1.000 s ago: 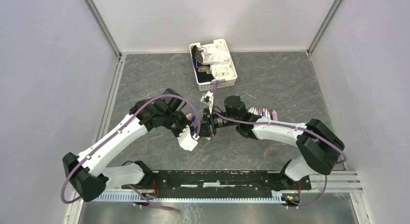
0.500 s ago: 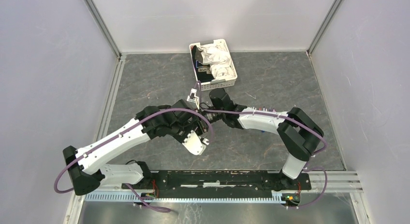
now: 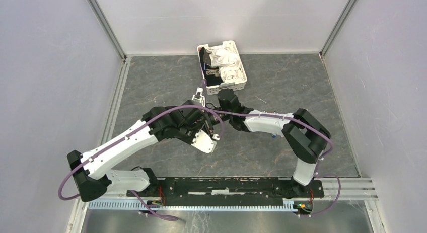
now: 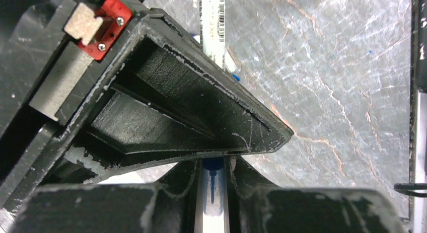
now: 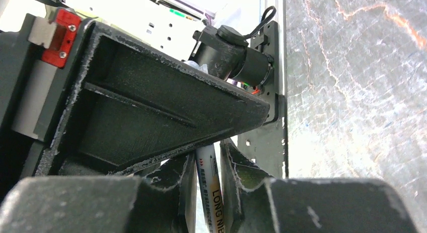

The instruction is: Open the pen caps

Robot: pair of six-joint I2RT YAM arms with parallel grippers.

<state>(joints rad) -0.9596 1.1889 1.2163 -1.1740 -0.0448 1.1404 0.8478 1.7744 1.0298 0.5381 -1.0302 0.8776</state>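
Note:
Both grippers meet at the table's middle, holding one pen between them. My left gripper [image 4: 212, 165] is shut on the pen's translucent blue cap [image 4: 212, 185], whose blue tip shows inside. The pen's white barrel [image 4: 213, 21] runs on beyond the other finger. My right gripper [image 5: 207, 153] is slightly open around that white barrel [image 5: 211, 192], printed "LONG NIB". In the top view the left gripper [image 3: 210, 129] and right gripper [image 3: 211, 116] sit tip to tip and hide the pen. The other pens lie under my right forearm, almost wholly hidden.
A white slotted basket [image 3: 226, 87] holding crumpled white material and dark items stands just behind the grippers. My right forearm [image 3: 262, 121] lies across the table's middle right. Grey walls close the table in on three sides.
Both grippers have moved left and a little toward the basket, still joined. My right arm has swung left and now covers the row of pens that showed a second ago.

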